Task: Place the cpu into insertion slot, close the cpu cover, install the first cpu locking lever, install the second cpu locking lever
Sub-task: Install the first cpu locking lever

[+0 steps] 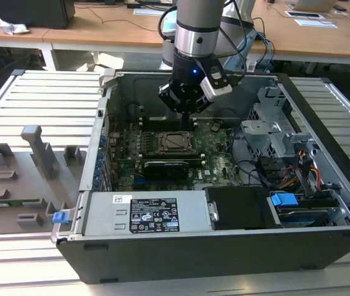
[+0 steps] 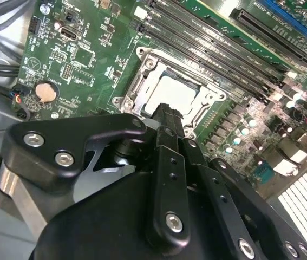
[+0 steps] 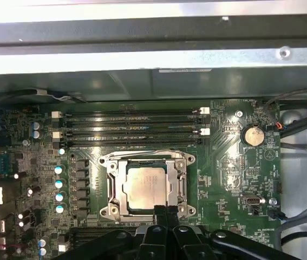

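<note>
The cpu (image 3: 145, 189) lies flat in the insertion slot (image 3: 108, 210) on the green board, its silver-grey top showing through the window of the cpu cover (image 3: 181, 184). The cover lies down over the chip. My gripper (image 3: 165, 209) is shut, its black fingers pressed together with nothing between them. Their tips stand just over the socket's edge, beside the chip. In the second wrist view the fingertips (image 2: 167, 111) overlap the rim of the cover (image 2: 142, 81) next to the cpu (image 2: 177, 92). From the exterior view my gripper (image 1: 187, 117) hangs just behind the cpu (image 1: 176, 142).
Long black memory slots (image 3: 134, 127) run beside the socket, with a coin battery (image 3: 253, 135) nearby. A black card (image 1: 165, 166), a power supply (image 1: 147, 213), a drive cage (image 1: 270, 132) and cables crowd the case. A grey fixture tray (image 1: 20, 179) lies at the exterior view's left.
</note>
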You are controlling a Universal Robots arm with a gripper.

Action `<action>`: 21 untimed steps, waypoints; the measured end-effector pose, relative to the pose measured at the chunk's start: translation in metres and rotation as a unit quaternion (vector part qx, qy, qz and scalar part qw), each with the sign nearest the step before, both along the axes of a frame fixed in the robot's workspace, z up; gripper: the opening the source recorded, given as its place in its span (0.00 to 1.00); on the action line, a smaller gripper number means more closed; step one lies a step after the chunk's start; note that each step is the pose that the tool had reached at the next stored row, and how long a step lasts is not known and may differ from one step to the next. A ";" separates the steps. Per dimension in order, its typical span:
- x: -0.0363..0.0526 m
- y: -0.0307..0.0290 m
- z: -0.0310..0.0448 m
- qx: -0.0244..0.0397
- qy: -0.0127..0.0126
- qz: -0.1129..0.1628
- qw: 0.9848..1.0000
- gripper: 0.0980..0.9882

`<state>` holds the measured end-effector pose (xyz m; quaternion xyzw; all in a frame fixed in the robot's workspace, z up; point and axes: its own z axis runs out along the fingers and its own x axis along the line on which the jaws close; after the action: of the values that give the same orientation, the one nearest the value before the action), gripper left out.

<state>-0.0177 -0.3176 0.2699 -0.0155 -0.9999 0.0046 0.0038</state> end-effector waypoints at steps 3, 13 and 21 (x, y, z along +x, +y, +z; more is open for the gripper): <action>0.0003 0.0000 0.0075 0.000 0.000 0.000 1.000 0.01; 0.0011 0.0000 0.0255 0.000 0.000 0.000 1.000 0.01; 0.0011 0.0000 0.0257 0.000 0.000 0.000 1.000 0.01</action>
<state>-0.0166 -0.3176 0.2957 -0.0155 -0.9999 0.0046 0.0038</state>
